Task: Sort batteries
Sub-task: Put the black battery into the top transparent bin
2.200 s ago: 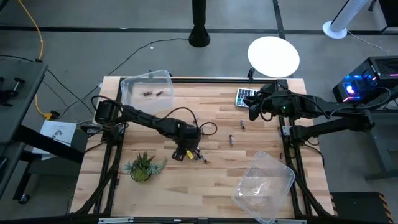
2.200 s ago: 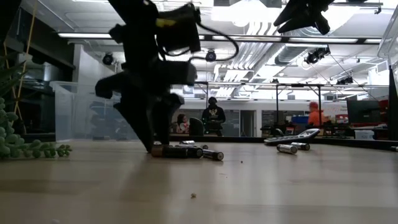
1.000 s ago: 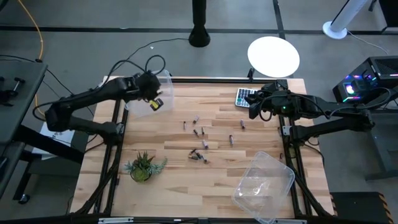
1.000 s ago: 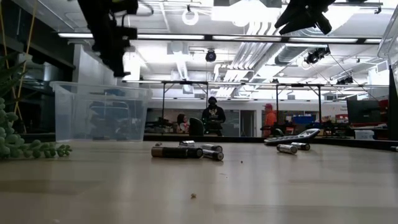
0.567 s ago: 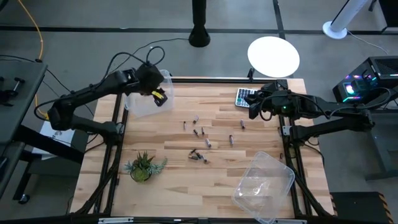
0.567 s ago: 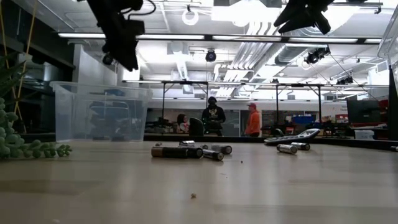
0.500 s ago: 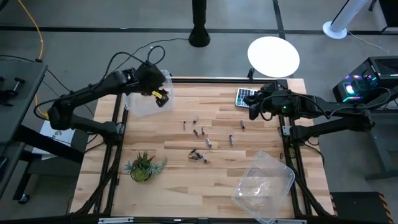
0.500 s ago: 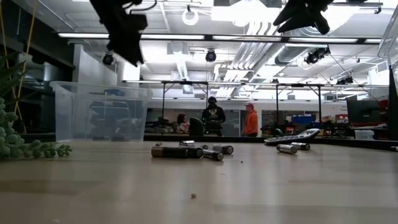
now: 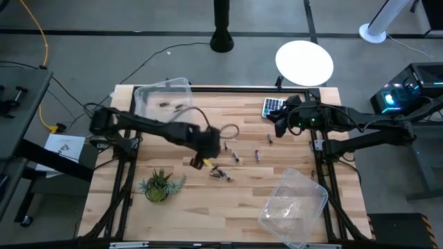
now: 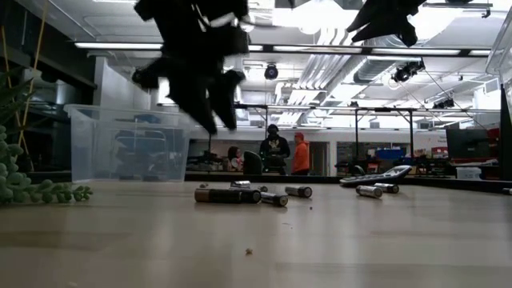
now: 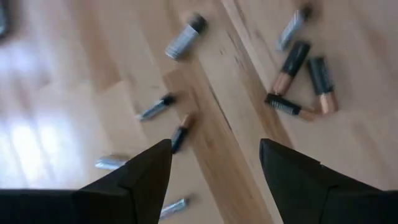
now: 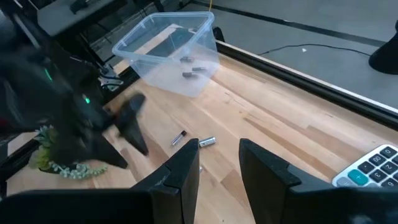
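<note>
Several small batteries lie on their sides on the wooden table, in a loose group (image 9: 223, 173) near the middle and singly farther right (image 9: 257, 155). In the left wrist view they lie scattered below the fingers (image 11: 292, 65). A few more sit in the clear bin (image 9: 163, 100) at the far left corner. My left gripper (image 9: 202, 160) hangs open above the table's middle, just left of the group (image 10: 232, 194), touching nothing. My right gripper (image 9: 277, 119) waits open and raised near the calculator (image 9: 273, 107) at the far right.
A second clear bin (image 9: 294, 200) sits tilted at the near right corner. A small green plant (image 9: 158, 185) stands near the left edge. People stand in the room beyond the table (image 10: 300, 152). Bare wood lies between the plant and the batteries.
My left gripper has swung from above the far-left bin toward the table's middle and come down over the scattered batteries, staying open. One battery has rolled a little toward the table's right edge.
</note>
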Tool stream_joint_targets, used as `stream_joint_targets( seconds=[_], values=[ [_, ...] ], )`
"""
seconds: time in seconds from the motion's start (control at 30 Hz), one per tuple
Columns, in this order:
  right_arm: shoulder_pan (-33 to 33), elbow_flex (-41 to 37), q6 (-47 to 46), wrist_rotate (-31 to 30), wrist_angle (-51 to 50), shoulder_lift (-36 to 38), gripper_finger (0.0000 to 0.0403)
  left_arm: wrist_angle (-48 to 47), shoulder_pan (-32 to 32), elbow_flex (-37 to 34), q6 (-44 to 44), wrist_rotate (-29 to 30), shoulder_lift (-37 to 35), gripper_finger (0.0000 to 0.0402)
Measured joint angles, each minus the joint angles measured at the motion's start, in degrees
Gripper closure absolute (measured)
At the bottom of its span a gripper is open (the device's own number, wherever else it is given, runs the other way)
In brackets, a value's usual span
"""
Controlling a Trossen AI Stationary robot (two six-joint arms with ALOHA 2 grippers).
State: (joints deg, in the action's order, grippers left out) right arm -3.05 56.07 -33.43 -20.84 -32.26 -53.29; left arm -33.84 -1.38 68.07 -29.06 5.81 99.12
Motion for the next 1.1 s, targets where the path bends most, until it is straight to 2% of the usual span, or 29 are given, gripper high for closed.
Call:
stream_joint_targets(
  seconds=[0.17,0.33,0.53,0.83,0.97,1.03,1.1],
  values=[
    [0.0,0.0,-0.1,0.0,-0.1,-0.4,0.0295,3.1,0.7,0.0,-1.6,0.0,6.4,0.0166],
    [0.0,0.0,-0.2,0.0,-0.1,-0.7,0.0295,6.7,4.2,0.0,-0.6,-0.1,8.0,0.0167],
    [0.0,0.0,-0.2,0.0,-0.1,-1.3,0.0295,7.2,8.6,0.1,-1.1,-8.9,8.8,0.0167],
    [0.0,0.0,-0.2,-0.1,0.0,-1.6,0.0295,12.2,9.1,0.2,-2.0,-10.7,13.9,0.0171],
    [0.0,0.0,-1.0,-0.1,0.0,-1.9,0.0295,10.3,9.1,0.4,0.4,-11.3,15.6,0.0213],
    [0.0,0.0,-1.1,-0.1,-0.1,-2.0,0.0295,8.5,9.1,0.5,2.3,-11.3,16.0,0.0259],
    [0.0,0.0,-1.1,-0.1,-0.1,-2.0,0.0295,7.0,9.0,0.5,4.7,-11.3,15.4,0.0323]
  ],
)
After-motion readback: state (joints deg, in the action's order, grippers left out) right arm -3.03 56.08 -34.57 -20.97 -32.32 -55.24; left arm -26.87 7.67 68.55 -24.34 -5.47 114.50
